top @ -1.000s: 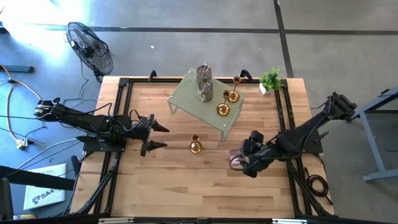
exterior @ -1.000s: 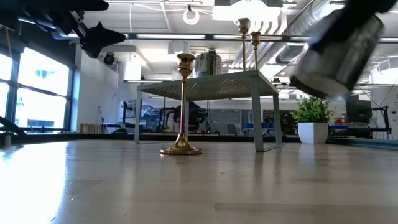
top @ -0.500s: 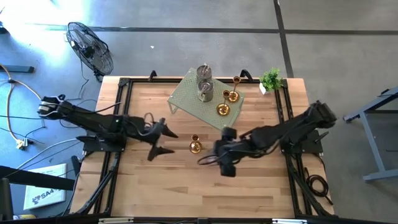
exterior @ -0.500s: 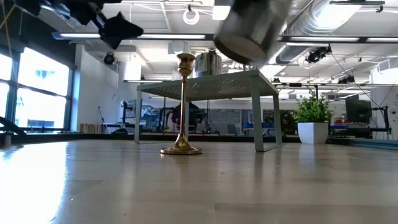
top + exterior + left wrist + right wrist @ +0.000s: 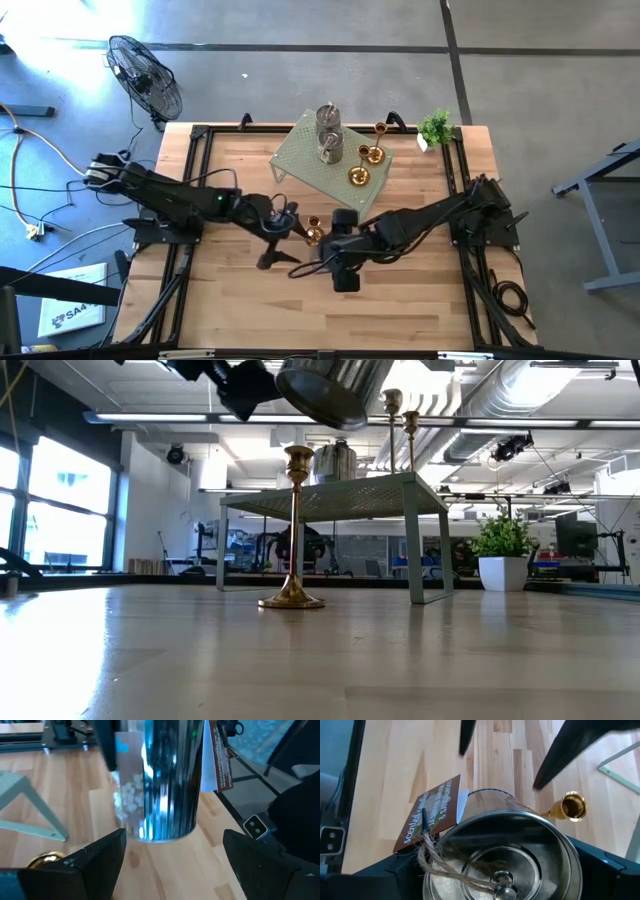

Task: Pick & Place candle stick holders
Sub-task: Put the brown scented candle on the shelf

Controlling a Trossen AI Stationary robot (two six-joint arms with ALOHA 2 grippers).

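Right gripper (image 5: 495, 885) clamped a ribbed silver metal cup (image 5: 502, 855) in mid-air above the table, facing the left gripper's (image 5: 170, 852) spread fingers; they'd best close squarely around its ribbed wall.

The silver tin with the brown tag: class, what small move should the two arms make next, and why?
Probably the left end effector should ease forward around the silver tin. The right end effector holds the tin, brown tag hanging, above the table, and the left one's open fingers face it but do not touch. It looks like a handover.
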